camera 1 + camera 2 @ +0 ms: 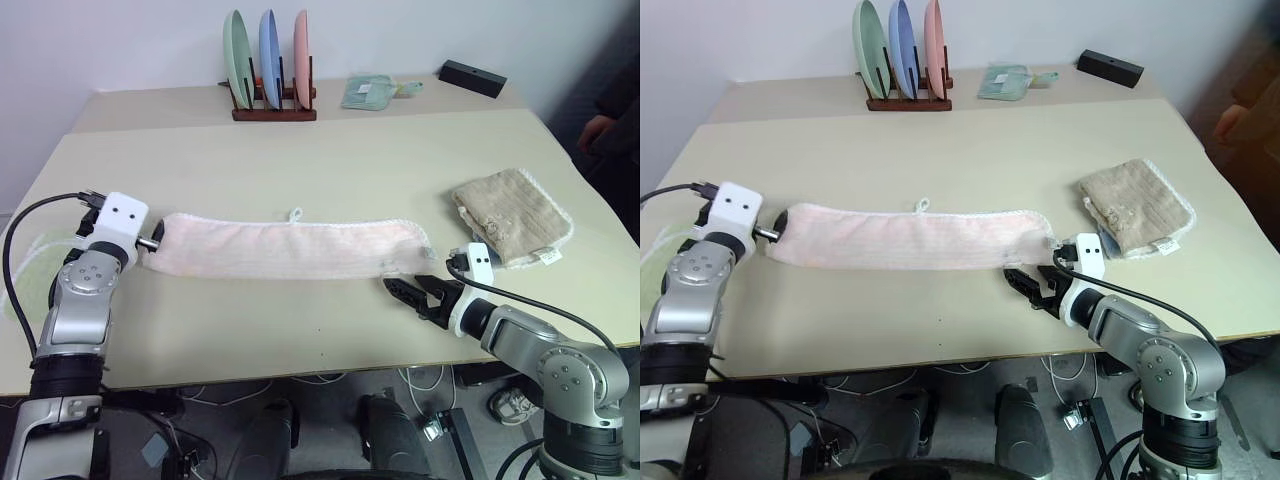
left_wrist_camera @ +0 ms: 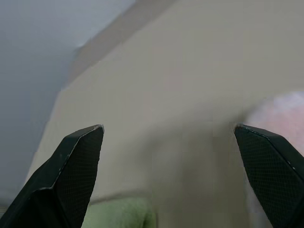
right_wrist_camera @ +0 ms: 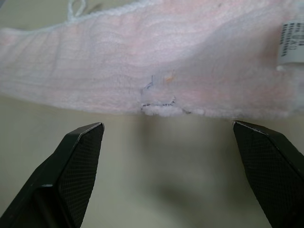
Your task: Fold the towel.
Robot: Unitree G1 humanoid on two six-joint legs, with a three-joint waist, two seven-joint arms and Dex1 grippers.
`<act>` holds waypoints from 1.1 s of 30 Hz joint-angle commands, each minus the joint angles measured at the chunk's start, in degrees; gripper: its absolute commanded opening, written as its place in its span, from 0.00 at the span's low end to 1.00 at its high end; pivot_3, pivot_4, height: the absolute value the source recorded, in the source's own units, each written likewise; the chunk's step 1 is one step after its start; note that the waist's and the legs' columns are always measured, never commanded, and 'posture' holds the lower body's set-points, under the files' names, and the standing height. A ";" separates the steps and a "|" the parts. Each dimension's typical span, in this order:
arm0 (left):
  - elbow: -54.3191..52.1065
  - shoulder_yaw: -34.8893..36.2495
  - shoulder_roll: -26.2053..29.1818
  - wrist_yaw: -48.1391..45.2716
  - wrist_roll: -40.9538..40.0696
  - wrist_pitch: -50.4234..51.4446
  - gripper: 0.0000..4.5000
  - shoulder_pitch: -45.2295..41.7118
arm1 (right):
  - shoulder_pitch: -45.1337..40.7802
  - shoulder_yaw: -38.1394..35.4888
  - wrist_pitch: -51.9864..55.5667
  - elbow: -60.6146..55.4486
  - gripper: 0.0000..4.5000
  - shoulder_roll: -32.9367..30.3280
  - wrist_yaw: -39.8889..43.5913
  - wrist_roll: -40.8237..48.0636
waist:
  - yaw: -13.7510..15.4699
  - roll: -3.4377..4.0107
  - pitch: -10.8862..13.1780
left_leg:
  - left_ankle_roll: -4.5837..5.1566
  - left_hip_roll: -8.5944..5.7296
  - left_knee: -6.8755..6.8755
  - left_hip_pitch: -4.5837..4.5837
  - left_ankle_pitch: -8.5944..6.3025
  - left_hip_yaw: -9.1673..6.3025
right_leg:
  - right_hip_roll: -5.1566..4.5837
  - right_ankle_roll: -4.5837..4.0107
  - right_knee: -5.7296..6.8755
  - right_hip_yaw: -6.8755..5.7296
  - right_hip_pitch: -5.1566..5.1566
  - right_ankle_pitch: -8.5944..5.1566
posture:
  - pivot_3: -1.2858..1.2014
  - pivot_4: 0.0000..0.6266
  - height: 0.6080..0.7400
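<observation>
While both tools gape, the towel (image 1: 290,248) lies between left tool (image 1: 150,243) and right tool (image 1: 408,291).

Pink towel (image 1: 285,250) folded into a long strip on the tabletop (image 1: 330,170)

It lies flat, stretched crosswise along the near part of the tabletop. The terry is pale pink and fluffy, with white scalloped edging along its far long edge and a small white loop at the middle of that edge. A white label and a faint dark mark show near its right end.

Fluffy terry-cloth towel (image 1: 290,250) lies on a smooth matt table (image 1: 330,170).
</observation>
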 commanded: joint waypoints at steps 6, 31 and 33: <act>-11.35 4.03 -3.33 -7.99 -11.47 -4.87 1.00 2.67 | -3.38 -9.49 4.92 -0.44 0.98 7.74 -12.93 12.92 | -0.06 0.00 0.00 | 0.00 0.11 -0.02 -0.01 0.00 -0.02 | -0.01 -0.02 0.02 0.01 -0.03 0.01 | 0.52 0.24 0.99; -38.63 -13.25 -6.48 -24.57 -24.78 5.51 1.00 16.51 | -3.08 -13.55 -5.95 5.50 0.98 9.57 -49.77 43.84 | -0.04 0.10 -0.05 | 0.03 0.09 -0.02 -0.02 0.00 0.01 | -0.02 -0.07 -0.06 0.02 0.04 0.01 | 0.52 0.24 0.99; -38.48 -13.06 -6.26 -24.89 -24.80 5.42 1.00 16.66 | 0.32 -12.17 -7.48 4.15 0.98 6.49 -50.85 49.03 | -0.08 0.10 -0.05 | 0.04 0.10 -0.03 -0.02 -0.01 0.00 | -0.02 -0.07 -0.10 0.02 0.04 0.00 | 0.52 0.24 0.99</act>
